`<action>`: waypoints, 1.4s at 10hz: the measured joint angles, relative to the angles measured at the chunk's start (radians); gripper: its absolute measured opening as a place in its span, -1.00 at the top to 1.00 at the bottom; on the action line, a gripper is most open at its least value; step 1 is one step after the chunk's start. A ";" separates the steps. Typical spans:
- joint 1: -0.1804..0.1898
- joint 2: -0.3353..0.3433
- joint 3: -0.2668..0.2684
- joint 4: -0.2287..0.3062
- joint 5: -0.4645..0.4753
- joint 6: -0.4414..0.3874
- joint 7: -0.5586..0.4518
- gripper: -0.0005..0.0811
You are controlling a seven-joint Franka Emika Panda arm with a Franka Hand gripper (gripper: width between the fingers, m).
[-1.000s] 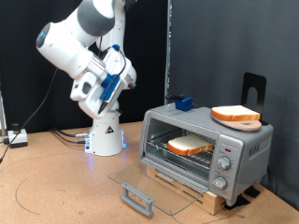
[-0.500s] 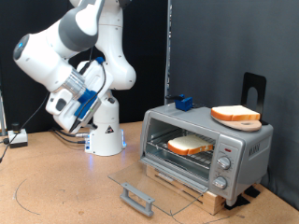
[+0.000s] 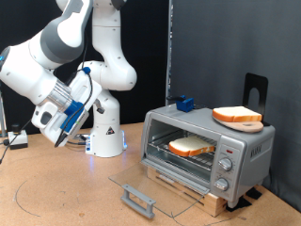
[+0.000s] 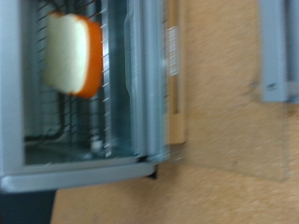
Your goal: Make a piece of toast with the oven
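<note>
The silver oven (image 3: 246, 149) stands at the exterior view's right with its glass door (image 3: 143, 182) folded down flat. The piece of toast (image 3: 193, 146) lies on the wire rack inside. A second bread slice (image 3: 237, 116) lies on the oven's roof. My gripper (image 3: 49, 130) hangs at the exterior view's left, far from the oven, with nothing visible in it. In the wrist view the toast (image 4: 75, 54) shows inside the oven (image 4: 140, 93), with the door's bar handle (image 4: 278, 51) at the edge. The fingers do not show there.
The oven sits on a low wooden platform (image 3: 202, 196). A blue object (image 3: 183, 103) lies on the oven's back corner and a black stand (image 3: 255, 89) rises behind it. The robot base (image 3: 105, 139) and cables (image 3: 14, 139) are at the left.
The arm has swung away from the oven, down and towards the exterior view's left. The toast, the second slice and the open door have not moved.
</note>
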 joint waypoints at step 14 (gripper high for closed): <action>-0.007 0.344 0.008 0.004 -0.088 0.135 -0.041 -0.99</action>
